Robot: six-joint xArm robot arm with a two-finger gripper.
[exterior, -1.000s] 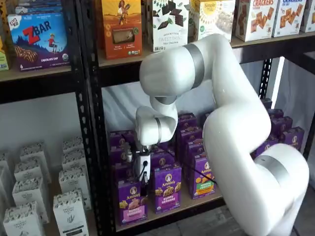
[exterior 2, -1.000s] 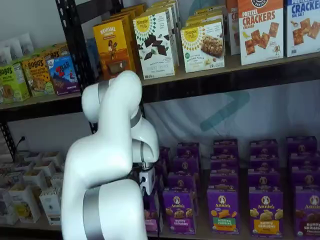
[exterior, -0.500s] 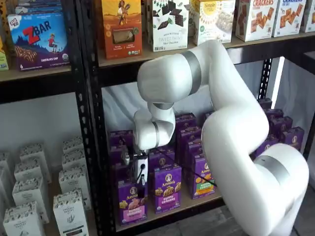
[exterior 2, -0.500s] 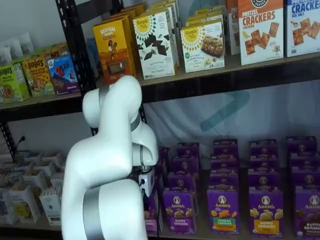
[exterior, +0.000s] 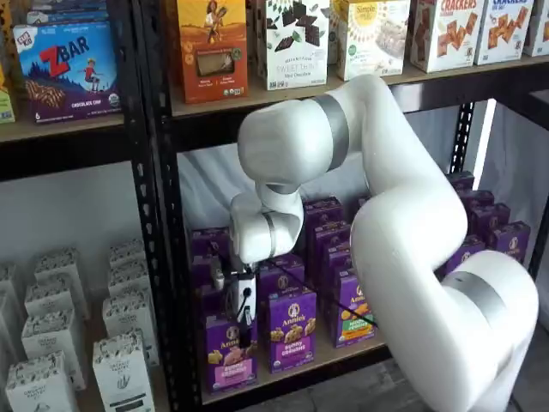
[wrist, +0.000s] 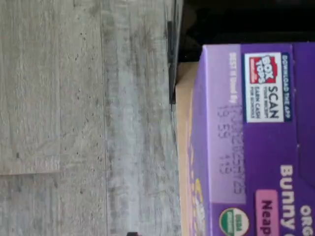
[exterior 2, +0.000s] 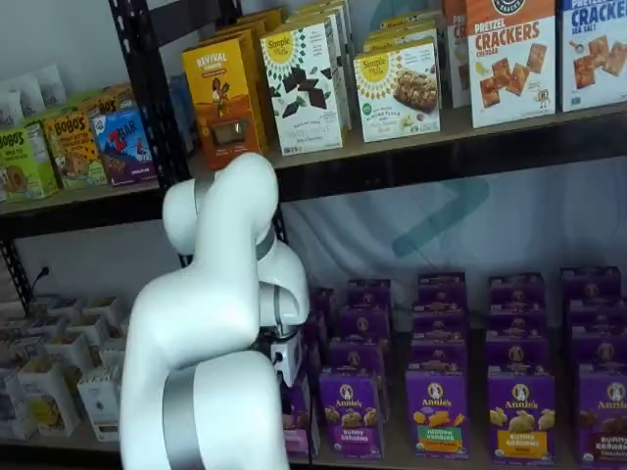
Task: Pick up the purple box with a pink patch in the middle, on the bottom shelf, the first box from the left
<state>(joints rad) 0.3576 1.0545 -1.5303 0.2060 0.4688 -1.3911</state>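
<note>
Grey plank flooring (wrist: 83, 118) fills half your wrist view, beside the bottom shelf (wrist: 183, 123) edge and the top of the purple box (wrist: 256, 147). That box (exterior: 228, 356) stands upright at the front left of the bottom shelf (exterior: 326, 360). Your gripper (exterior: 243, 319) hangs just above it; the fingers show no clear gap, so you cannot tell their state, and nothing is gripped.

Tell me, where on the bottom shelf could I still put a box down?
Only thin bare wood shows on the bottom shelf: the front strip before the purple box and its neighbors, and narrow aisles between rows. Elsewhere purple boxes are packed front to back, and the arm's tool hangs right above the front corner.
</note>
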